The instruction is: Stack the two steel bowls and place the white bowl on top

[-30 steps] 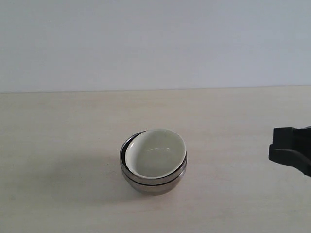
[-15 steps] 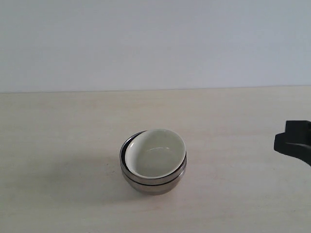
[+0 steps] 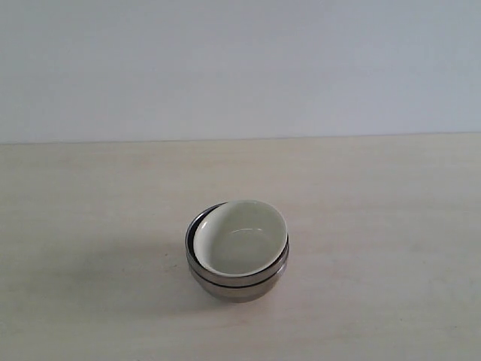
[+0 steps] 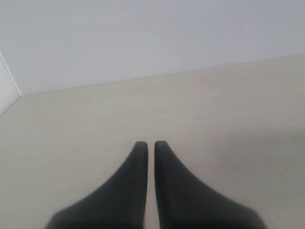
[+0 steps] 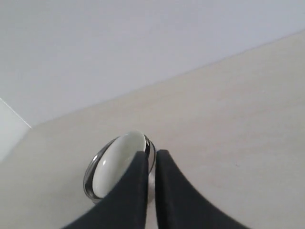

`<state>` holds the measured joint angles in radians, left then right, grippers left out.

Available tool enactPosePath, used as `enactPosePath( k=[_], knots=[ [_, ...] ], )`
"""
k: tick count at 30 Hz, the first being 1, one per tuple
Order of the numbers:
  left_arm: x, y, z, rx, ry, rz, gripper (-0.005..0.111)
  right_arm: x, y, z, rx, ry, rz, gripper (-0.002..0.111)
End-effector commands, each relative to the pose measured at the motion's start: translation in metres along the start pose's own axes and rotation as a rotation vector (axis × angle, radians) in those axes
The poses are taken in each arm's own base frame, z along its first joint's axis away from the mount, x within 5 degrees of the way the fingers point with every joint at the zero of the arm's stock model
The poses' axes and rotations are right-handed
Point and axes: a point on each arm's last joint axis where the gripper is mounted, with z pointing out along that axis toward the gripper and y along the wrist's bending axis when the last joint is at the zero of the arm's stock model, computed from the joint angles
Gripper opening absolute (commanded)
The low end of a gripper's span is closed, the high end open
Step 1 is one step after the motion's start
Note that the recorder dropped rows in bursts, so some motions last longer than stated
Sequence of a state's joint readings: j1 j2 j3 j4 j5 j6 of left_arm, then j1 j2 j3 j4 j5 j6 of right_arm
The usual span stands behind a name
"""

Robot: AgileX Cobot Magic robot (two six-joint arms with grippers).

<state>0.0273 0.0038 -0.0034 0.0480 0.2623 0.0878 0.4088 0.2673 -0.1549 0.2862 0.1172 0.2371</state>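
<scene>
The two steel bowls sit nested one in the other on the table's middle front, with the white bowl resting tilted inside the upper one. Neither arm shows in the exterior view. In the right wrist view the white bowl and the steel rim lie beyond my right gripper, which is shut with nothing in it and stands apart from the stack. My left gripper is shut over bare table, with no bowl in its view.
The pale wooden table runs back to a plain white wall. A table corner edge shows in the left wrist view.
The right gripper has drawn back to the right and left the exterior view. The stack of bowls has not moved.
</scene>
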Motion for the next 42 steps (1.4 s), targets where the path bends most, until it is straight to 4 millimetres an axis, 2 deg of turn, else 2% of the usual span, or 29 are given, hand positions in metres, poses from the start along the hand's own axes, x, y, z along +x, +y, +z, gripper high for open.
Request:
enactPosePath(
  k=[1,6,10,13,22,29,34,42],
  knots=[
    [0.0,0.0,0.0,-0.002,-0.008,-0.017,0.004,0.01,-0.006,-0.012,-0.038,-0.098,-0.018,0.001],
    [0.0,0.0,0.0,-0.002,-0.008,-0.017,0.004,0.017,-0.012,-0.015,-0.04,-0.139,-0.053,0.001],
    [0.0,0.0,0.0,-0.002,-0.007,-0.017,0.004,0.025,-0.021,-0.016,0.02,-0.168,-0.103,0.001],
    [0.0,0.0,0.0,-0.002,-0.007,-0.017,0.004,0.023,-0.024,-0.019,0.066,-0.233,-0.104,0.001],
    [0.0,0.0,0.0,-0.002,-0.009,-0.017,0.004,0.029,-0.03,-0.019,0.177,-0.16,-0.321,0.001],
    [0.0,0.0,0.0,-0.002,-0.009,-0.017,0.004,0.044,-0.035,-0.018,0.204,0.021,-0.332,0.001],
    [0.0,0.0,0.0,-0.002,-0.009,-0.017,0.004,0.045,-0.037,-0.018,0.221,0.038,-0.406,0.001],
    [0.0,0.0,0.0,-0.002,-0.009,-0.017,0.004,0.046,-0.037,-0.018,0.223,0.053,-0.406,0.001]
  ],
)
